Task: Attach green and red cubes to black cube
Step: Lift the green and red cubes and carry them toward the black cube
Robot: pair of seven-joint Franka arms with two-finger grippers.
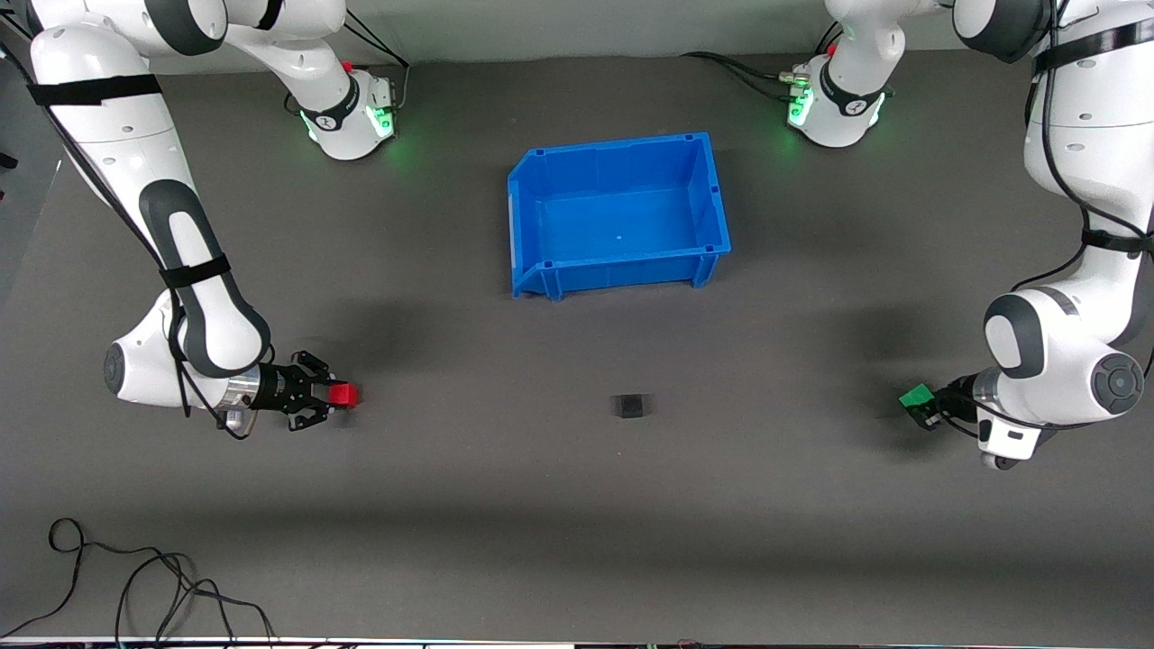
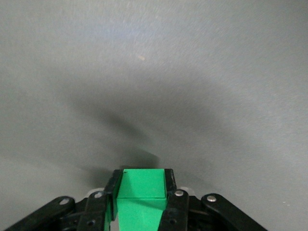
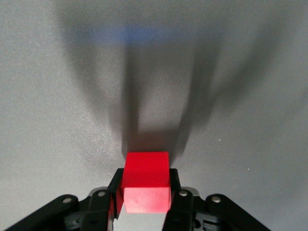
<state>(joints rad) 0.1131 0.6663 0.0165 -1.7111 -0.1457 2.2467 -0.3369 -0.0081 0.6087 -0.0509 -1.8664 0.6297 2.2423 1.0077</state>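
The black cube (image 1: pixel 630 406) sits on the dark table, nearer the front camera than the blue bin. My right gripper (image 1: pixel 335 397) is shut on the red cube (image 1: pixel 343 395), held just above the table toward the right arm's end; the red cube also shows between the fingers in the right wrist view (image 3: pixel 146 182). My left gripper (image 1: pixel 921 403) is shut on the green cube (image 1: pixel 917 397), held above the table toward the left arm's end; the green cube also shows in the left wrist view (image 2: pixel 140 192). Both held cubes are well apart from the black cube.
A blue bin (image 1: pixel 532 194) stands open in the middle of the table, farther from the front camera than the black cube. Loose black cables (image 1: pixel 153 586) lie near the front edge toward the right arm's end.
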